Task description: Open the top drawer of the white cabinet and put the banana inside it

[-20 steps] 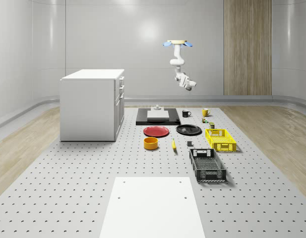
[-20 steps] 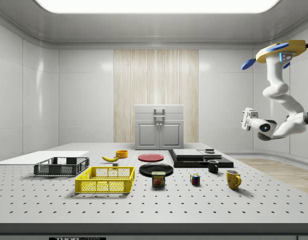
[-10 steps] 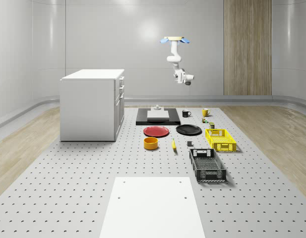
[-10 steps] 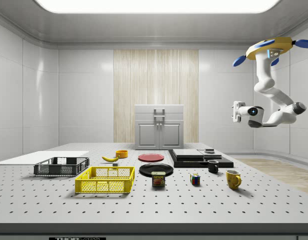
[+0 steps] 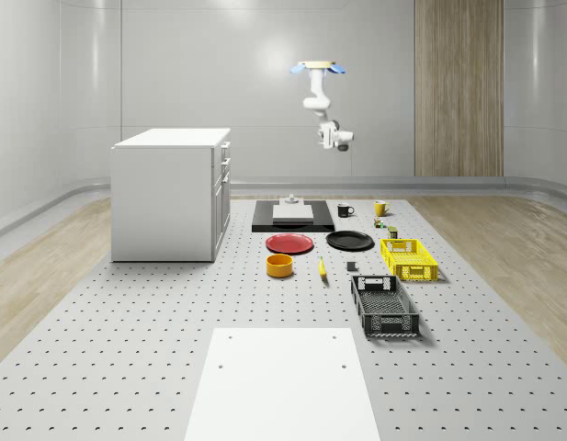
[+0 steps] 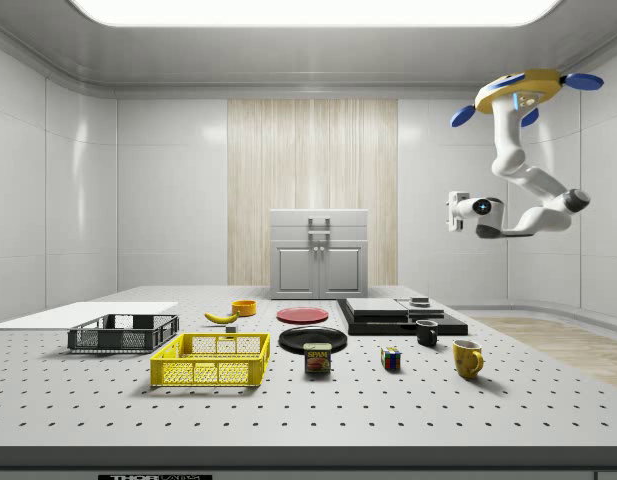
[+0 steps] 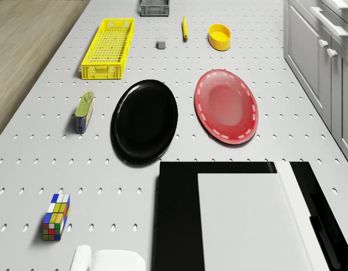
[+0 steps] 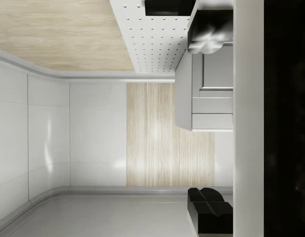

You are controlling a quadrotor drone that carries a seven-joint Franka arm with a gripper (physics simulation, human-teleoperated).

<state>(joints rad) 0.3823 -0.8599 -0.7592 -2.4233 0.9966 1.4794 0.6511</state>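
Yellow crate [image 5: 409,259] unfilled, black crate [image 5: 384,306] unfilled, white cabinet [image 5: 173,193] drawers closed, gripper [image 6: 454,212] state unclear

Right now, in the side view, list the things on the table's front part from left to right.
black crate → yellow crate → Spam can → Rubik's cube → yellow mug

Cabinet: boxy white cabinet [image 5: 171,195], top drawer [image 5: 225,148] shut, standing on the table.
Banana: slim yellow banana [image 5: 322,267], lying flat beside the orange bowl [image 5: 279,265].
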